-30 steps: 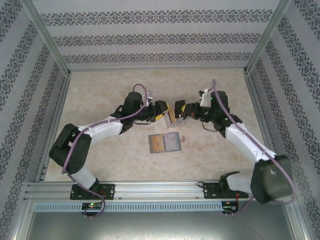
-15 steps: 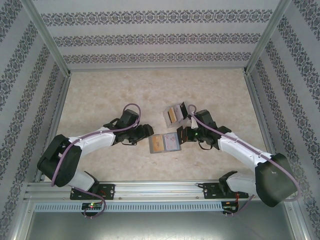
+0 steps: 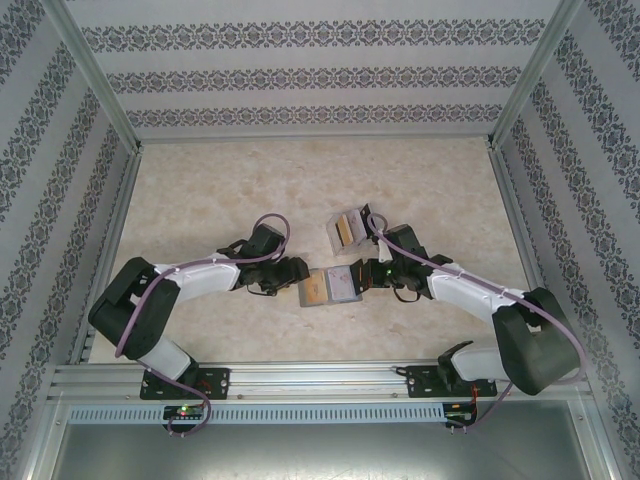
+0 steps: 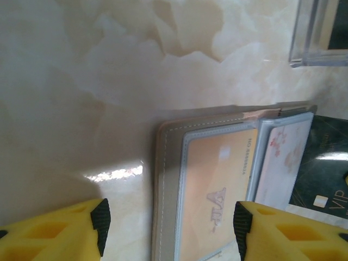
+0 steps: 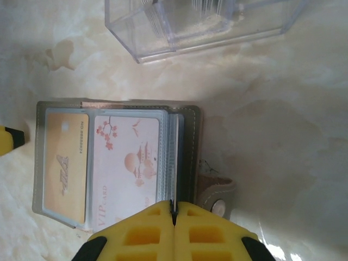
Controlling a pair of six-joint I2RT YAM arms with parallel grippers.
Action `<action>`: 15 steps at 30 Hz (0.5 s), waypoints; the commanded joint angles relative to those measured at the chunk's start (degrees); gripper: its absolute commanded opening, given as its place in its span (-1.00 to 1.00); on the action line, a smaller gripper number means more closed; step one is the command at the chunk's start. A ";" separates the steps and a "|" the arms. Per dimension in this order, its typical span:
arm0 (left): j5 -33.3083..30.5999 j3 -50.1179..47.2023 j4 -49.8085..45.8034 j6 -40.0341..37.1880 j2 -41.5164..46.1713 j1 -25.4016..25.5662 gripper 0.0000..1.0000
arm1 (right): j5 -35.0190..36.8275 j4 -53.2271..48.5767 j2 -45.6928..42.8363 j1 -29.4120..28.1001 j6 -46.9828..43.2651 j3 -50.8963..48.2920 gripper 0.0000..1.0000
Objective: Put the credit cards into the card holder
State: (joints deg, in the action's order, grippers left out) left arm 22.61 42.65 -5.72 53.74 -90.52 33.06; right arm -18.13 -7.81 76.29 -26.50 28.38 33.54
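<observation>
Now, card holder [image 5: 191,141] open, tan card [image 5: 65,163] and blossom card [image 5: 128,163] sleeved, left claw [image 4: 168,223] spread, right claw [image 5: 174,209] pressed together.

Marbled table [image 3: 200,190] bears open card holder [image 3: 331,287] and clear box [image 3: 345,228].

The left arm [image 3: 190,275] bent at its elbow and reached rightward toward the centre, and the left gripper [image 4: 168,231] had its yellow fingers [image 4: 60,231] spread wide apart. The right arm [image 3: 470,290] stretched low and leftward. The right gripper [image 5: 174,212] had its yellow pads [image 5: 141,234] pressed flat together, and it faced the other gripper, near but apart.
</observation>
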 commanded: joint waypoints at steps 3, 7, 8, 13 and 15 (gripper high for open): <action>1.46 1.37 2.84 -0.87 -3.22 1.46 0.17 | -2.05 4.10 0.66 -0.22 1.77 -2.06 -0.96; 1.54 1.48 3.38 -0.74 -4.31 2.01 0.11 | -4.46 5.07 0.01 -0.12 3.71 -1.61 -0.94; 1.61 1.58 3.42 -0.74 -4.53 2.08 0.08 | -4.70 5.02 -0.28 -0.15 4.22 -1.40 -0.94; 1.21 1.42 3.54 -0.65 -4.23 2.10 0.00 | -3.80 3.05 -3.38 -0.47 4.65 -0.49 -0.92; 1.11 1.27 3.61 -0.67 -4.07 2.12 -0.02 | -4.70 2.96 -4.74 -0.48 4.93 -0.15 -0.92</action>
State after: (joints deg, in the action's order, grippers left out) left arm 22.22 43.42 -5.72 53.71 -92.38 33.32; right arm -21.19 -4.54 74.06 -26.52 32.01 32.45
